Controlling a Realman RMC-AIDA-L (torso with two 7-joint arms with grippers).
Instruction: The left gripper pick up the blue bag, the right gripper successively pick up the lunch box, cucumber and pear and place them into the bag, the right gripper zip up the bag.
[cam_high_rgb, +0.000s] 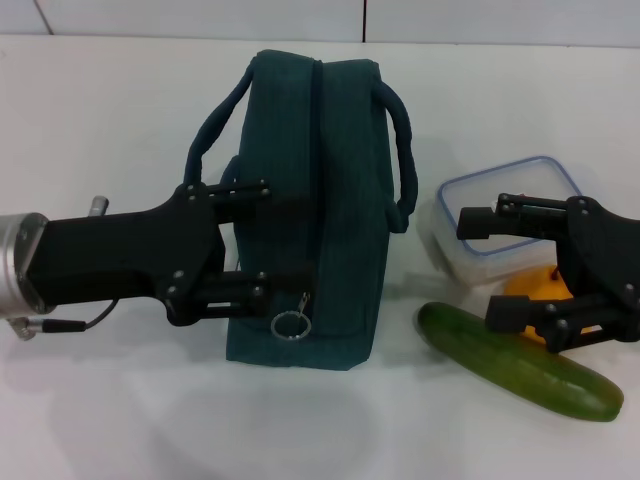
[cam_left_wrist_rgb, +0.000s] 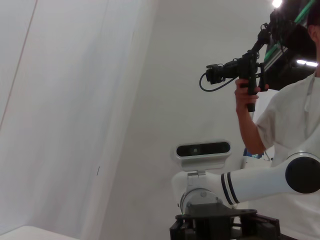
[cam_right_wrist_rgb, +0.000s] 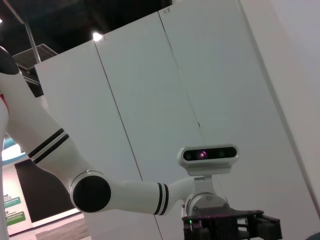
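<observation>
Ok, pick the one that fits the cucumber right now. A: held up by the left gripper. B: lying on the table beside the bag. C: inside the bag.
B: the cucumber lies on the table, to the right of the closed bag, near the right gripper.

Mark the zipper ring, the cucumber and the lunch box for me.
zipper ring (cam_high_rgb: 288, 325), head view, on the ring's rim.
cucumber (cam_high_rgb: 520, 362), head view, mid-length of its skin.
lunch box (cam_high_rgb: 490, 186), head view, on the lid.

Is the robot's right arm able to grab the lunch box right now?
Probably yes. The right tool hangs open beside the lunch box, its upper finger already over the lid. The cucumber lies nearer, not between them.
</observation>
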